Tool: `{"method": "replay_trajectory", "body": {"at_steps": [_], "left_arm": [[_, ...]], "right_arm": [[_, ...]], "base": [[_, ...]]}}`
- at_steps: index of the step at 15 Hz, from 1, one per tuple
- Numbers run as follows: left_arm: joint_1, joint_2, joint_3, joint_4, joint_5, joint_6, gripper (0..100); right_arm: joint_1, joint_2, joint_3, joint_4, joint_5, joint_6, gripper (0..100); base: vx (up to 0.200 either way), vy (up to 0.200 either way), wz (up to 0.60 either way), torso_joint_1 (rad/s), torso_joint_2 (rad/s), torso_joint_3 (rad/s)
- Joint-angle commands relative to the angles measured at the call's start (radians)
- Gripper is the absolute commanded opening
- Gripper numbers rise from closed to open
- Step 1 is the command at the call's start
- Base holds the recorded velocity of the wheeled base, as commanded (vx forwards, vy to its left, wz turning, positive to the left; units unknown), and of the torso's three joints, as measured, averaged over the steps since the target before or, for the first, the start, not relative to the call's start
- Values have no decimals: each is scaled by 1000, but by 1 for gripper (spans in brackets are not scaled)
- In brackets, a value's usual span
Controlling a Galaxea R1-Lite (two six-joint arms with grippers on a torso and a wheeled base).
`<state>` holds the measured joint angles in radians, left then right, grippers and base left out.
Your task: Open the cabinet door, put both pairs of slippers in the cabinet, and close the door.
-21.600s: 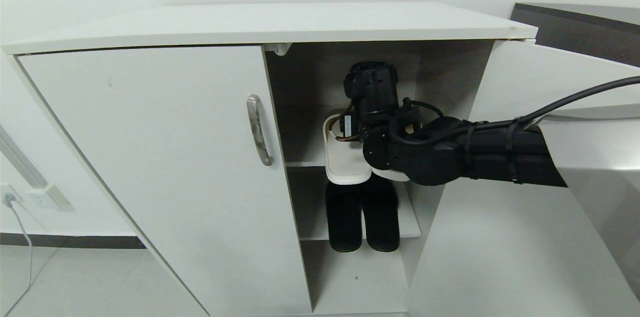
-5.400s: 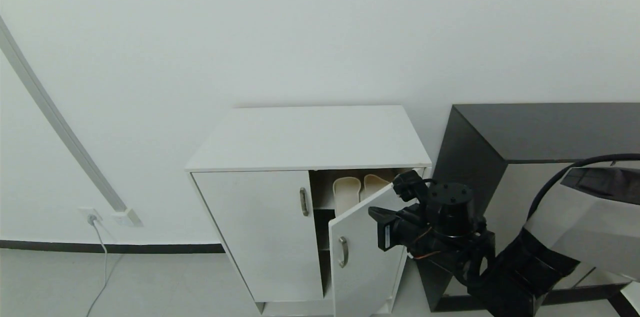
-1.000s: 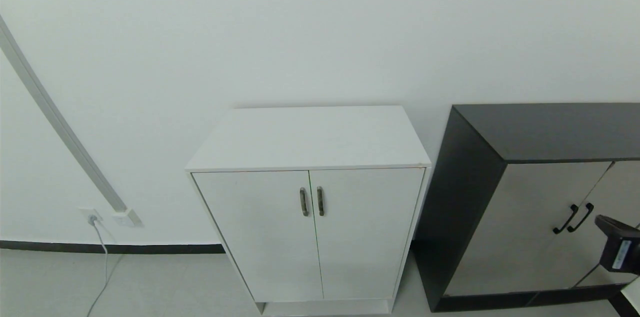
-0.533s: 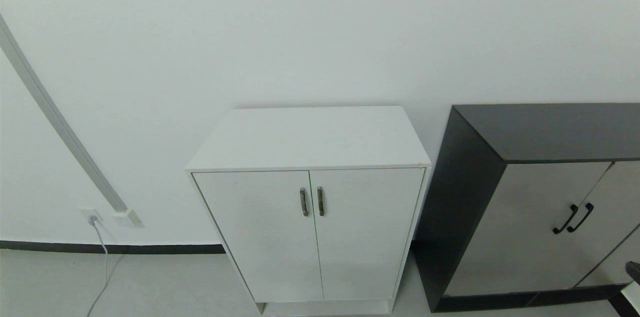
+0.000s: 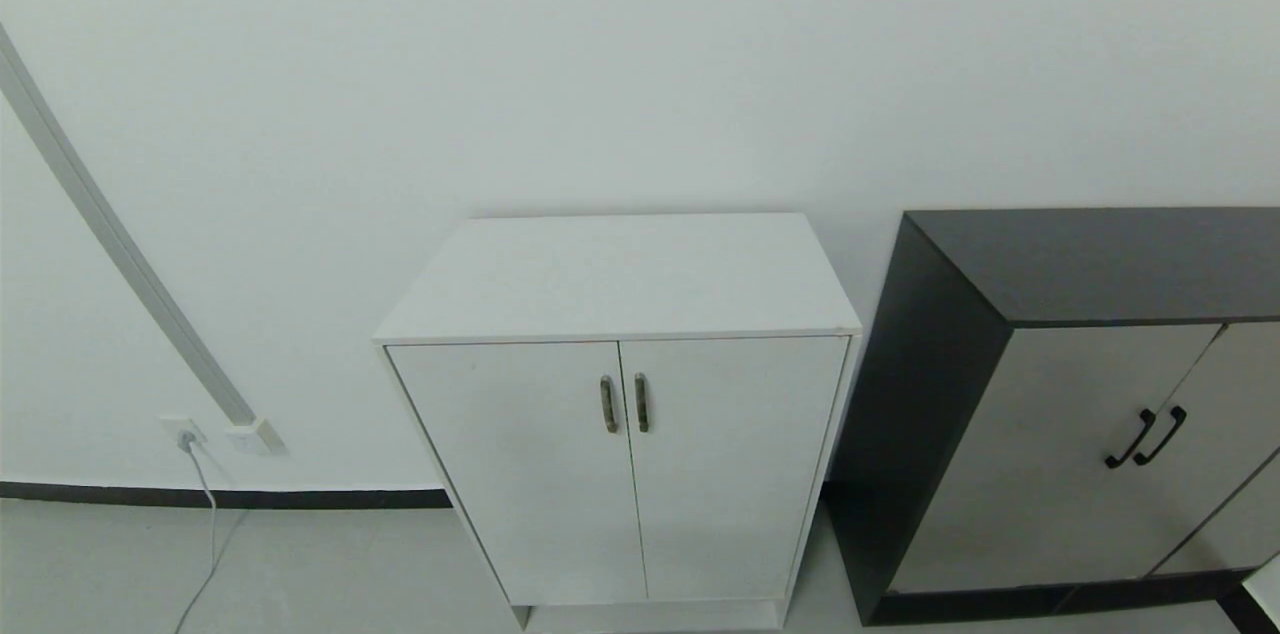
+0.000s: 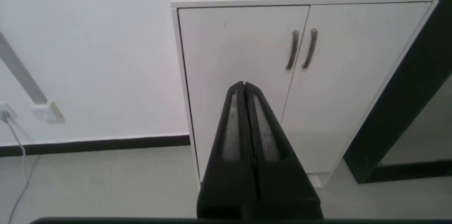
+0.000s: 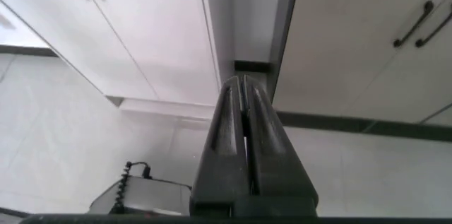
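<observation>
With the right gripper (image 7: pixel 244 81) pulled back, the cabinet door (image 5: pixel 735 464) now sits shut over the slippers shelved inside; it and the left gripper (image 6: pixel 244 86) are both pressed closed, empty, so the task appears complete.

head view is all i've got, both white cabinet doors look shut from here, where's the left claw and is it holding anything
observer: the left claw is shut with nothing in it. It faces the front of the white cabinet and stands apart from the doors.
operator: ok and the right claw
observer: the right claw is shut and empty as well. It points at the gap between the white cabinet and the dark cabinet, down where they meet the floor.
</observation>
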<state>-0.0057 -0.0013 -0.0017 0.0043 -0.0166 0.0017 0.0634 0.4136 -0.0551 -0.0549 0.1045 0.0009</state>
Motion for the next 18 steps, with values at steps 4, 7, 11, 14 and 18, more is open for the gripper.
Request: {"method": "replay_trajectory", "body": {"at_steps": [4, 7, 11, 14, 18], "left_arm": [[0, 1, 0, 0, 0, 0, 0], [0, 1, 0, 0, 0, 0, 0], [0, 1, 0, 0, 0, 0, 0], [0, 1, 0, 0, 0, -2, 0], [0, 1, 0, 0, 0, -3, 0]], "right_arm": [[21, -93, 55, 43, 1, -44, 0], [15, -176, 55, 50, -20, -53, 0], [-70, -315, 55, 52, -23, -50, 0], [-71, -391, 55, 52, -23, -42, 0], [-70, -412, 55, 47, -81, 42, 0]], "base": [[0, 0, 0, 0, 0, 0], [0, 0, 0, 0, 0, 0], [0, 0, 0, 0, 0, 0], [0, 0, 0, 0, 0, 0], [0, 0, 0, 0, 0, 0]]}}
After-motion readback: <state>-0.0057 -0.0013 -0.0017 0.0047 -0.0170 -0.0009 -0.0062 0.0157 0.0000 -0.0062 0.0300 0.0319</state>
